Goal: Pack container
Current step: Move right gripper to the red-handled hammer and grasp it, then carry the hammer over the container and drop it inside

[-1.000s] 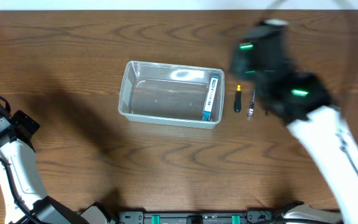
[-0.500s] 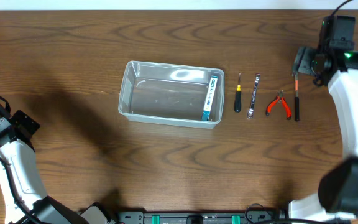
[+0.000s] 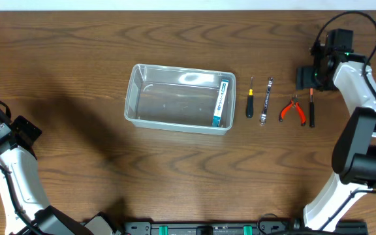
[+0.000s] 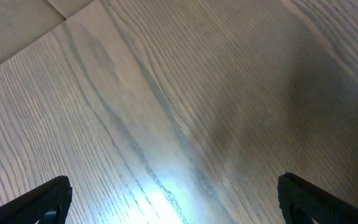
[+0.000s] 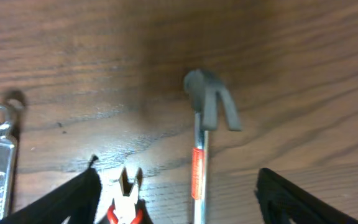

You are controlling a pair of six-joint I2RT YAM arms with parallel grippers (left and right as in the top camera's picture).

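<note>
The clear plastic container [image 3: 175, 98] stands mid-table with a blue-and-white box [image 3: 222, 102] lying along its right side. To its right lie a small screwdriver [image 3: 250, 99], a wrench [image 3: 266, 100], red-handled pliers [image 3: 292, 109] and a small hammer [image 3: 311, 106]. My right gripper [image 3: 307, 78] is open above the hammer's head end. In the right wrist view its fingers [image 5: 179, 202] straddle the hammer [image 5: 204, 137] and the pliers' tips [image 5: 127, 193], with the wrench [image 5: 2, 162] at the left. My left gripper [image 4: 179, 199] is open over bare wood at the far left.
The left arm [image 3: 5, 150] rests at the table's left edge. The right arm [image 3: 364, 104] reaches along the right edge. Wooden tabletop [image 3: 77, 52] surrounds the container.
My right arm has swung from over the tools out to the far right, then come back in a little above the hammer's head. The left arm has not moved.
</note>
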